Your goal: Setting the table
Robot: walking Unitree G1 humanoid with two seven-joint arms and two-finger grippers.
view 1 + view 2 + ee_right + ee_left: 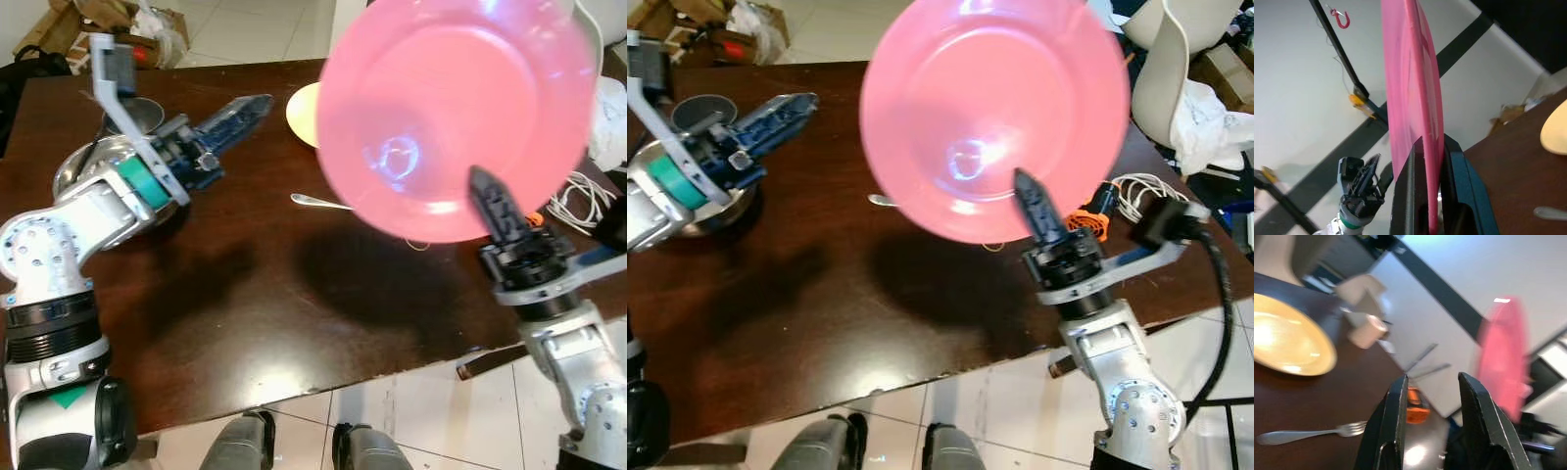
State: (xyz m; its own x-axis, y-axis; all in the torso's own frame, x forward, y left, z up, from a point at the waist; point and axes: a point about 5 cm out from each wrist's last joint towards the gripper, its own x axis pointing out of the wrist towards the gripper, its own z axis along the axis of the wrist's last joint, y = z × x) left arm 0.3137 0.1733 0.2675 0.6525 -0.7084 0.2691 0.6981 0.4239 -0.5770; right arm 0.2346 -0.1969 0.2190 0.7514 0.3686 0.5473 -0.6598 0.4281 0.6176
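Pink plastic plate [994, 117], likely light, stiff and slick, stands on edge above the surface [823, 304], right gripper [1430, 161] pinching its rim; left gripper [1430, 401] spread, empty.

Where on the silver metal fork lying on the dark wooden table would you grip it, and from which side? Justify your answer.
Grip the silver metal fork at mid-handle, coming straight down from above with fingers spread across its width. It lies flat on the dark wooden table, so only its narrow sides offer purchase. The empty left gripper looks the likelier choice, since the right gripper is clamped on the pink plastic plate.
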